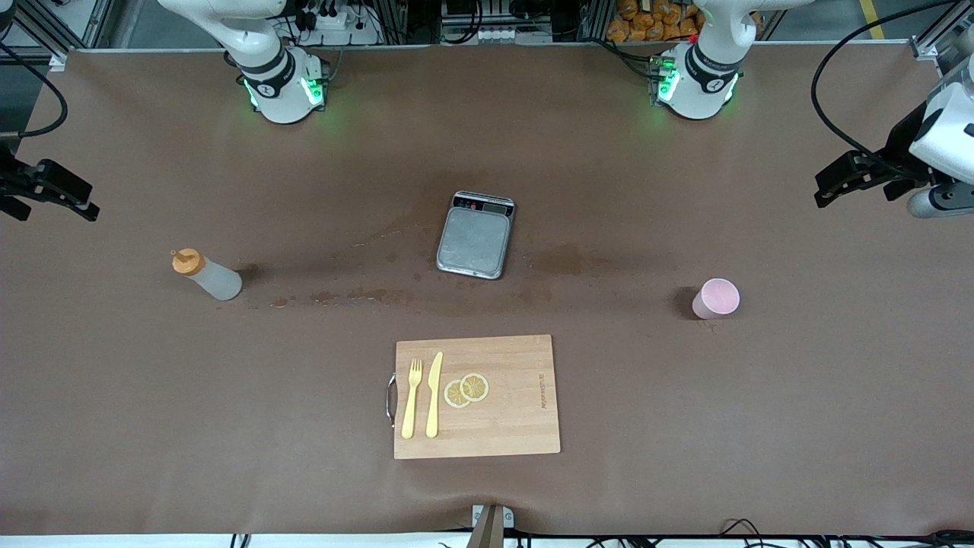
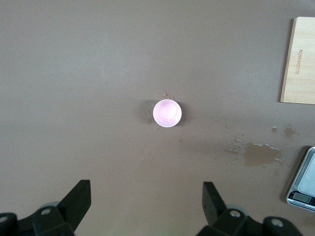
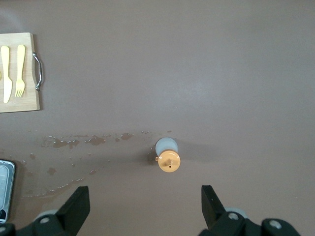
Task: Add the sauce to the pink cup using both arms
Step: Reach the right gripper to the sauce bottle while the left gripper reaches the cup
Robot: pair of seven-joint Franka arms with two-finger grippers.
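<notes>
The sauce bottle point(image 1: 207, 275) stands upright toward the right arm's end of the table, whitish with an orange cap. In the right wrist view it shows from above point(image 3: 168, 156). The pink cup point(image 1: 716, 298) stands upright toward the left arm's end and looks empty in the left wrist view point(image 2: 167, 112). My right gripper point(image 1: 82, 201) hangs open and empty high over the table's edge near the bottle point(image 3: 145, 191). My left gripper point(image 1: 831, 189) hangs open and empty high over the table's edge near the cup point(image 2: 146, 189). Neither touches anything.
A grey scale point(image 1: 475, 242) sits mid-table. A wooden cutting board point(image 1: 517, 415), nearer the front camera, carries a yellow fork point(image 1: 412, 397), a yellow knife point(image 1: 434, 394) and lemon slices point(image 1: 466, 390). Wet stains point(image 1: 342, 295) lie between the bottle and the scale.
</notes>
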